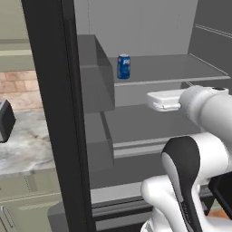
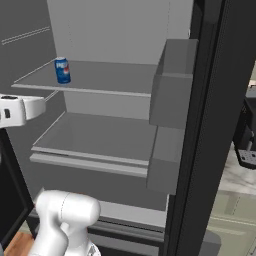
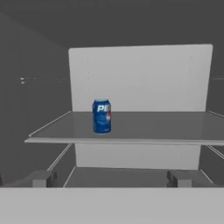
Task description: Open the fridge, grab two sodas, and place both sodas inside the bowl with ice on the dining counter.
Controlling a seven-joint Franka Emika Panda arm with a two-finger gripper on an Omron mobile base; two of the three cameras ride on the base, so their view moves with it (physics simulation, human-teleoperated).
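The fridge stands open, its light grey shelves facing me. One blue soda can stands upright near the front edge of the upper shelf. My gripper is open, in front of the fridge and a little below that shelf, lower than the can but well short of it. Nothing is between its fingertips. The white hand hovers before the gap above the lower shelf. The bowl with ice and the dining counter are out of view.
The opened black fridge door carries grey door bins. Beyond it lie a marble wall counter with a dark appliance, brick backing and pale green cabinets.
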